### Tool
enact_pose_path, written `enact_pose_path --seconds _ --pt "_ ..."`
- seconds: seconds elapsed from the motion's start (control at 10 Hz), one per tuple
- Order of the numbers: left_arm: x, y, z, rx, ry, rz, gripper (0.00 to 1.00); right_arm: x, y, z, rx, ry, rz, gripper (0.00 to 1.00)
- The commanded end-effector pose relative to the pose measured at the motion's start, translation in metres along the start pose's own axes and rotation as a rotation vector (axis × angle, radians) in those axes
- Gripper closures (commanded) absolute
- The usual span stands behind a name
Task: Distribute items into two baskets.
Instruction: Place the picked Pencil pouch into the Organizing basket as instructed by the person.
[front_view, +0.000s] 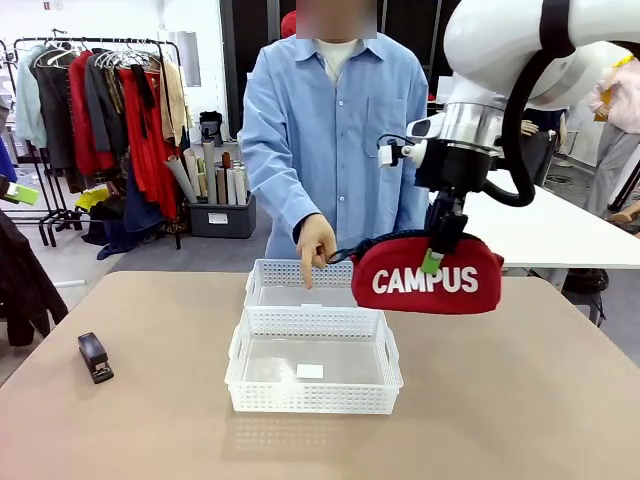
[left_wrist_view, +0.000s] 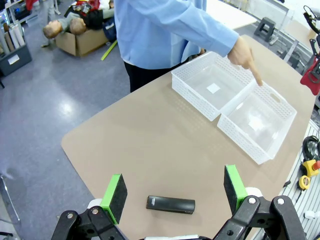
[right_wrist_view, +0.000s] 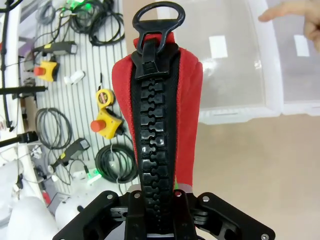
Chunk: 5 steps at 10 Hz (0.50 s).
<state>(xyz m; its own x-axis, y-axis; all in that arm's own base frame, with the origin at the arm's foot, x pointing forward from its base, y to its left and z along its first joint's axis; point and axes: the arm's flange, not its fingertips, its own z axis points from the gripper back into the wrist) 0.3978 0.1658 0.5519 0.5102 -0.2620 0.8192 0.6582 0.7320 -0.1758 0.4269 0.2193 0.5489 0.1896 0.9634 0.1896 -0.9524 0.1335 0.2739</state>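
Where the left gripper (left_wrist_view: 174, 176) hangs nearest the robot's side, its green pads (left_wrist_view: 114, 197) stand far apart with nothing between them. The small black stapler (left_wrist_view: 170, 204) lies flat on the tan table (left_wrist_view: 140, 140) below that gap. In the front view the stapler (front_view: 95, 357) rests on the table's left part, well apart from both baskets.

Near the middle of the table (front_view: 150, 430) sits the larger white rectangular plastic basket with perforated sides and cut-out handles (front_view: 310, 398), a small white label on its floor. The smaller white perforated plastic basket (front_view: 290, 272) stands just behind it, the two touching or nearly so. The left wrist view shows the same pair side by side, the smaller one (left_wrist_view: 196, 95) nearer the person and the larger one (left_wrist_view: 250, 146) beyond it.

To the right of the smaller basket, above the table, the right gripper (front_view: 435, 255) is clamped on the top edge of the red fabric pouch with white "CAMPUS" lettering (front_view: 430, 278), which hangs in the air. A thin black strap (front_view: 340, 254) runs from the pouch's left end toward the smaller basket. Seen from the right wrist, the pouch (right_wrist_view: 189, 100) stands upright out of the closed jaws, its black zipper (right_wrist_view: 155, 130) facing the camera.

At the far side stands a person in a light blue shirt (front_view: 320, 130). Their hand (front_view: 315, 243) points down with the index finger over the smaller basket.
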Motion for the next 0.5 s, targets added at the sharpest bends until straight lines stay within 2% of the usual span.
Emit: enact_pose_path --seconds 0.0,0.4 --pt "0.0 0.0 0.0 -0.01 -0.02 -0.005 0.0 0.015 0.006 -0.013 -0.05 -0.039 -0.034 1.0" --pt "0.0 0.0 0.0 -0.01 -0.02 -0.005 0.0 0.058 0.0 -0.042 -0.057 -0.051 0.01 1.0"
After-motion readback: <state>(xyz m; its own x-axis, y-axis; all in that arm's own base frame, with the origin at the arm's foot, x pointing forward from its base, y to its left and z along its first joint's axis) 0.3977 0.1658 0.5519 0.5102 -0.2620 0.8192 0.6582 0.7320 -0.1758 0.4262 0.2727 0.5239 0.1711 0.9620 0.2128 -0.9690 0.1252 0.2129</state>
